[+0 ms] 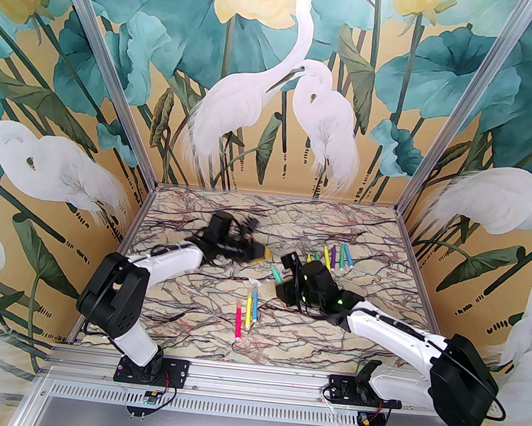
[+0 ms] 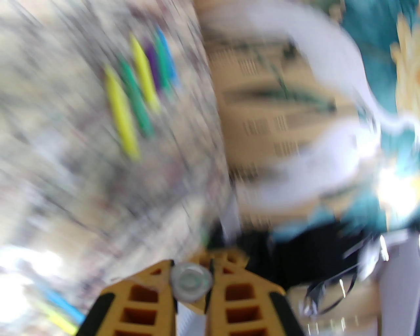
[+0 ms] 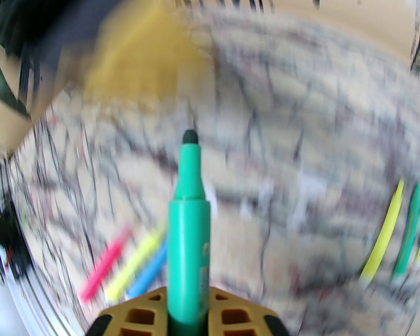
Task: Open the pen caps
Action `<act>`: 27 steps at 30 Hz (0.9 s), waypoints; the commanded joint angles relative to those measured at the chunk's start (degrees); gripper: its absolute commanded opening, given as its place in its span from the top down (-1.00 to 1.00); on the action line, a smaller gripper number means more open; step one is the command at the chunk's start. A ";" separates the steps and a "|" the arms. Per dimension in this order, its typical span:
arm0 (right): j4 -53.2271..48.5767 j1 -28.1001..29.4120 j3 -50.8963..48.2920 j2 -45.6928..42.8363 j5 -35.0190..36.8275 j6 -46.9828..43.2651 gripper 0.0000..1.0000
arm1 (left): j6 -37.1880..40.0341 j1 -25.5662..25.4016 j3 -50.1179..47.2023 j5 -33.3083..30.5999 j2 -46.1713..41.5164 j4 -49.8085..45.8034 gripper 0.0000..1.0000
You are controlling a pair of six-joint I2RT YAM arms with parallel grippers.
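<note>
A green pen (image 3: 188, 229) stands gripped in my right gripper (image 3: 188, 292), its dark tip bare and pointing away. From above, that pen (image 1: 276, 273) points up-left out of the right gripper (image 1: 279, 279) at mid-table. My left gripper (image 2: 197, 262) is shut on a clear pen cap (image 2: 191, 283), which I see end-on between the yellow fingers. Seen from above, the left gripper (image 1: 265, 253) sits just up-left of the green pen's tip, apart from it. Both wrist views are motion-blurred.
Several coloured pens (image 1: 332, 257) lie side by side at the back right of the marble table (image 1: 179, 321). A pink, a yellow and a blue pen (image 1: 247, 314) lie together in front of the grippers. Patterned walls close in three sides.
</note>
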 commanded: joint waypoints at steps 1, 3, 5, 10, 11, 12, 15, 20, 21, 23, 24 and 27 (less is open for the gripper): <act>-5.04 0.34 -1.03 -0.80 -2.31 -0.99 1.00 | 0.05 2.60 1.78 -6.13 -2.22 1.68 1.00; -4.80 0.29 -1.18 -0.84 -1.62 -0.90 1.00 | 0.41 2.71 1.93 -6.19 -2.33 1.11 1.00; -4.58 0.28 -1.03 -0.84 1.33 -0.50 1.00 | 1.60 2.70 2.24 -6.20 -2.37 -0.66 1.00; -4.42 -2.59 2.94 1.65 8.66 1.92 1.00 | 9.72 2.59 3.07 -13.61 -2.51 -13.35 1.00; -4.55 -3.46 4.16 2.63 10.54 2.52 1.00 | 11.44 2.48 3.01 -15.81 -2.59 -15.98 1.00; -4.66 -4.19 5.24 3.73 11.97 3.05 1.00 | 12.76 2.32 3.00 -17.60 -2.64 -18.06 1.00; -4.82 -7.12 8.63 7.59 15.15 5.10 1.00 | 16.89 1.51 3.08 -23.04 -2.42 -24.43 1.00; -5.63 -9.53 13.92 14.88 18.52 7.44 0.98 | 21.22 -0.71 4.79 -29.88 -0.39 -32.00 1.00; -5.71 -9.76 14.73 16.16 18.84 7.83 0.96 | 21.64 -1.10 5.17 -30.68 0.01 -32.65 1.00; -6.33 -9.96 16.53 18.98 19.92 8.73 0.94 | 22.45 -2.03 6.17 -31.94 1.07 -34.27 1.00; -6.64 -10.07 17.33 20.05 20.48 9.09 0.94 | 22.72 -2.33 6.62 -32.38 1.63 -34.91 1.00; -7.46 -10.08 19.66 23.44 22.06 9.76 0.92 | 23.33 -3.33 8.25 -34.31 3.68 -36.54 1.00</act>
